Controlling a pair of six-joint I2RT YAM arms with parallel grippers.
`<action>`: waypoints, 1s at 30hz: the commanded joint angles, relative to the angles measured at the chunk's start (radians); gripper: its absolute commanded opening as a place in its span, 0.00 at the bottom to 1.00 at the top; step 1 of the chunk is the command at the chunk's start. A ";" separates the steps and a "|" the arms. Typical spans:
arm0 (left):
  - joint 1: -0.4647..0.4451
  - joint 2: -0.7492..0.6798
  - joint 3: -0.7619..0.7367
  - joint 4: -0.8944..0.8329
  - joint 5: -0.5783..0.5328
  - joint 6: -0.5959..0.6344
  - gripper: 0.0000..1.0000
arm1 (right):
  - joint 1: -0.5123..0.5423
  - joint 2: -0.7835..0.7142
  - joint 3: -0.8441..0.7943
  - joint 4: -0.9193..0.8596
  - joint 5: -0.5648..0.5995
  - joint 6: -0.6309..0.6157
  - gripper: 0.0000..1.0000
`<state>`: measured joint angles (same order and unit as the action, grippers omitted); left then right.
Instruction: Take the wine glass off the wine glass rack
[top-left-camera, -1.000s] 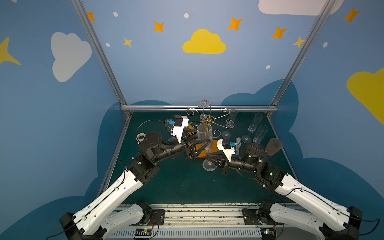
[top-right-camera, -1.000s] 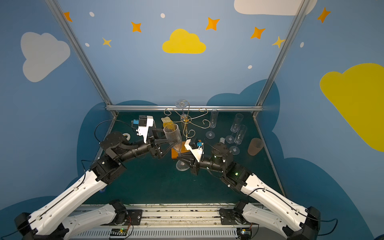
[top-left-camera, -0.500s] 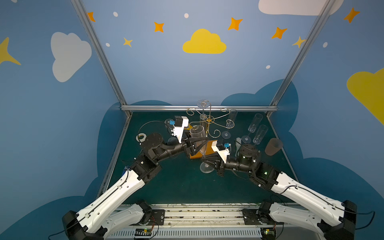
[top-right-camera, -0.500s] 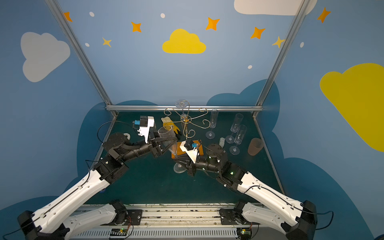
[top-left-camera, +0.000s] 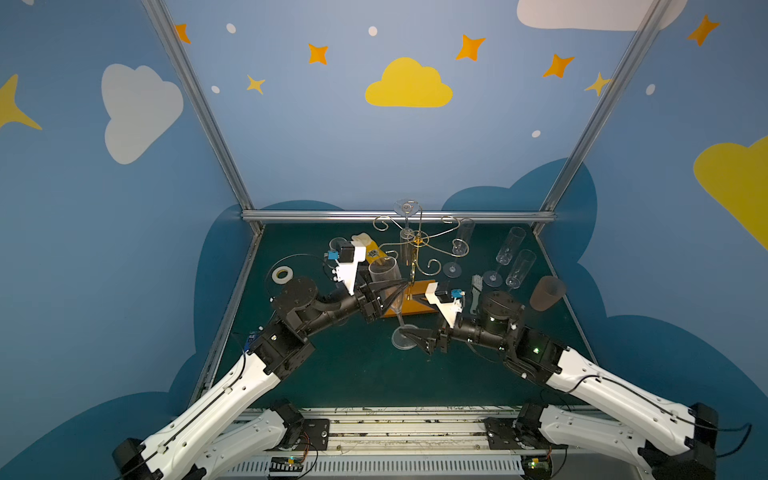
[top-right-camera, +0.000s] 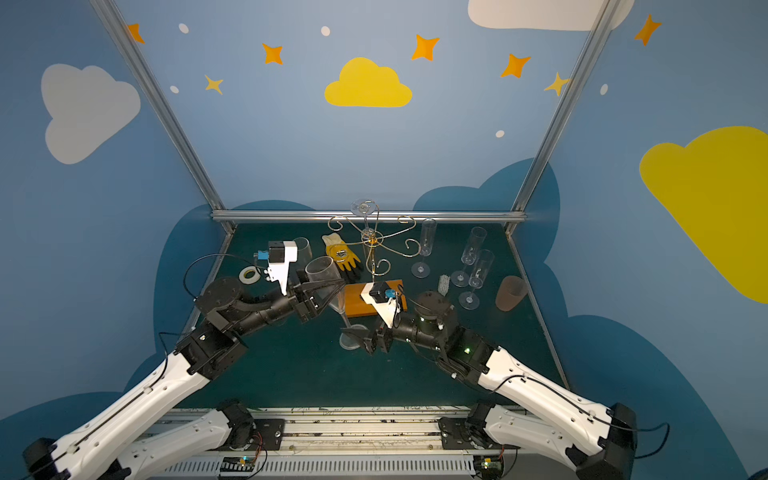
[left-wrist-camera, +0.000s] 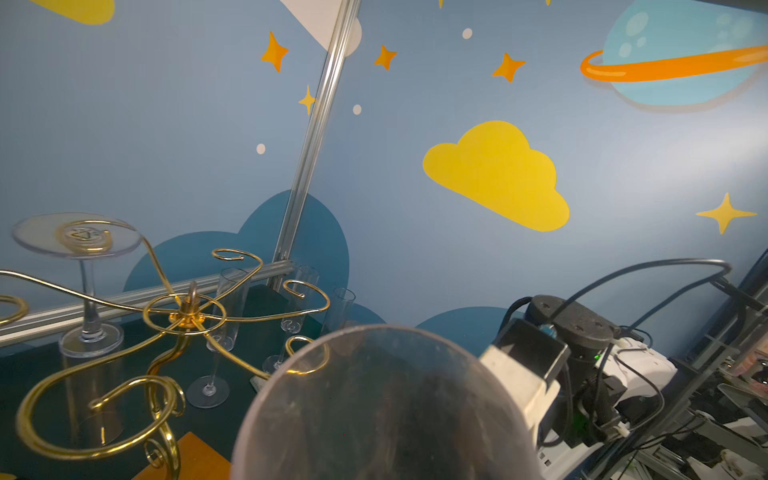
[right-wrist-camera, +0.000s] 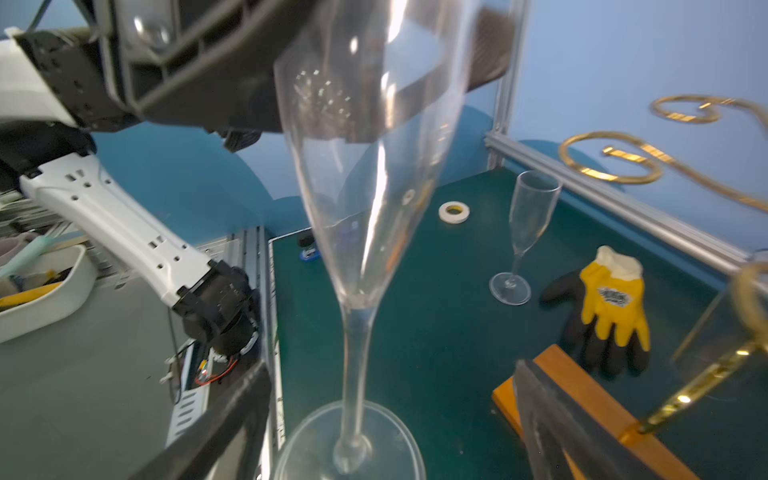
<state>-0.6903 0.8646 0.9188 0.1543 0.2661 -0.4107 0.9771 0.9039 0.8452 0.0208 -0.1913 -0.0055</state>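
Glass (top-left-camera: 383, 269) is off the rack (top-left-camera: 417, 241), sitting just in front of its orange base (top-left-camera: 409, 307), around mid-bench (top-left-camera: 353, 374). It's close to upright, rim up and foot down, leaning a little left in both top views. Left end effector (top-left-camera: 398, 291) is pinching the bowl. The right wrist view shows what the top views don't: right end effector (right-wrist-camera: 374, 436) spread wide, fingers (right-wrist-camera: 548, 424) either side of the foot, clear of the stem. Can't tell if the foot touches the bench. The left wrist view mostly gets the rim.
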 joint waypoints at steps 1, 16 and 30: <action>-0.003 -0.069 -0.032 -0.041 -0.122 0.100 0.45 | 0.001 -0.105 -0.043 0.039 0.188 -0.048 0.90; 0.000 -0.200 -0.338 0.122 -0.620 0.369 0.47 | -0.010 -0.374 -0.147 -0.073 0.445 -0.033 0.90; 0.179 0.093 -0.474 0.507 -0.620 0.316 0.48 | -0.010 -0.461 -0.167 -0.123 0.486 0.015 0.90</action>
<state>-0.5335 0.9184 0.4282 0.5236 -0.3897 -0.0807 0.9703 0.4500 0.6853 -0.0902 0.2737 -0.0051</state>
